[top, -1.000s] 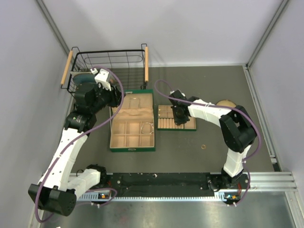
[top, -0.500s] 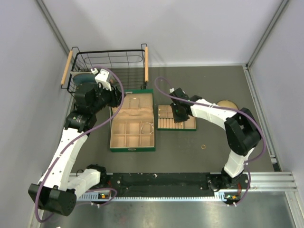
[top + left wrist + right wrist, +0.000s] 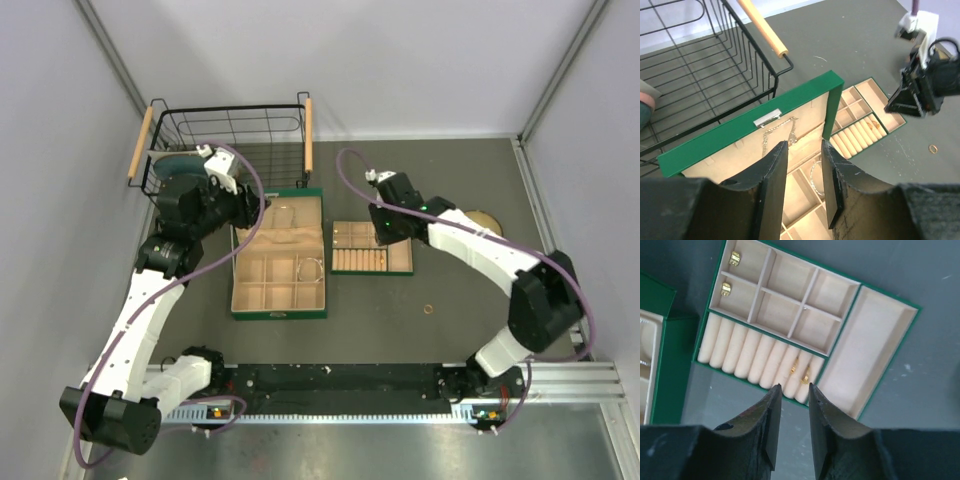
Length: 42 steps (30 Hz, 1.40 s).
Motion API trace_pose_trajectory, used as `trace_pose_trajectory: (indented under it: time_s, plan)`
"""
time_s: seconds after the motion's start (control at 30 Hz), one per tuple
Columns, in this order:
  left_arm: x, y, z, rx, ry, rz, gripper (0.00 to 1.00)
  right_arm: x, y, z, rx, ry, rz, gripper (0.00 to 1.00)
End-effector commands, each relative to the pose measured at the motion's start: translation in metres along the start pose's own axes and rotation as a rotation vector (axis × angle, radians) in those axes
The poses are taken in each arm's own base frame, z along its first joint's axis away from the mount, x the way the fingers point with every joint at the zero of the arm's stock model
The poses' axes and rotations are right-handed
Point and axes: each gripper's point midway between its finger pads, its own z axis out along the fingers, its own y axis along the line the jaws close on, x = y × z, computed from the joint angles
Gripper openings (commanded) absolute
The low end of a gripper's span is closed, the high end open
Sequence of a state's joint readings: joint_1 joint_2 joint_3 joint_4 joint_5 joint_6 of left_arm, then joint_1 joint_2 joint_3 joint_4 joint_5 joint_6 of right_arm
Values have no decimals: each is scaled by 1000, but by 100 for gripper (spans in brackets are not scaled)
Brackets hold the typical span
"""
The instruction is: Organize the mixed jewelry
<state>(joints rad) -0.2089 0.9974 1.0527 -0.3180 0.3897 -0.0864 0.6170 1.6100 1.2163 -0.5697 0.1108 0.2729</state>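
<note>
Partly done: two gold rings [image 3: 794,369] sit in the rolls of the tray [image 3: 880,340], one loose ring [image 3: 428,309] lies at its five o'clock, and the left gripper [image 3: 803,145] and right gripper [image 3: 793,386] hang empty, jaws apart.

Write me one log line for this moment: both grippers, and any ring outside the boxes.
left gripper: open, above box | right gripper: open, empty, above tray | one ring loose on table

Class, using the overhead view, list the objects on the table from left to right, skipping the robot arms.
black wire basket → large green jewelry box → small green tray → loose gold ring → tan bowl
</note>
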Motion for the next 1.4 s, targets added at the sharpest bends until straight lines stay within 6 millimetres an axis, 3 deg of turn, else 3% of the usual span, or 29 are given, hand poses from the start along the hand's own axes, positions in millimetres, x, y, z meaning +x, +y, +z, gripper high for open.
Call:
trace_pose_trajectory:
  time_s: [0.0, 0.07, 0.2, 0.37, 0.47, 0.77, 1.37]
  plan:
    - [-6, -21, -7, 127, -26, 88, 39, -13, -17, -41, -41, -109, -196, 30]
    - [-1, -32, -10, 207, -17, 140, 39, -6, -22, -50, -48, -114, -290, 32]
    - [19, -45, -12, 307, 28, 180, 40, 33, -40, -65, -61, -67, -537, 34]
    - [35, -51, -14, 367, 63, 200, 41, 106, -59, -60, -91, 92, -657, 34]
    - [36, -50, -16, 357, 63, 200, 42, 134, -60, -56, -130, 156, -658, 30]
    - [42, -46, -19, 327, 64, 210, 43, 168, -57, -40, -203, 267, -662, 28]
    - [46, -40, -14, 303, 71, 210, 44, 190, -62, -30, -218, 362, -676, 30]
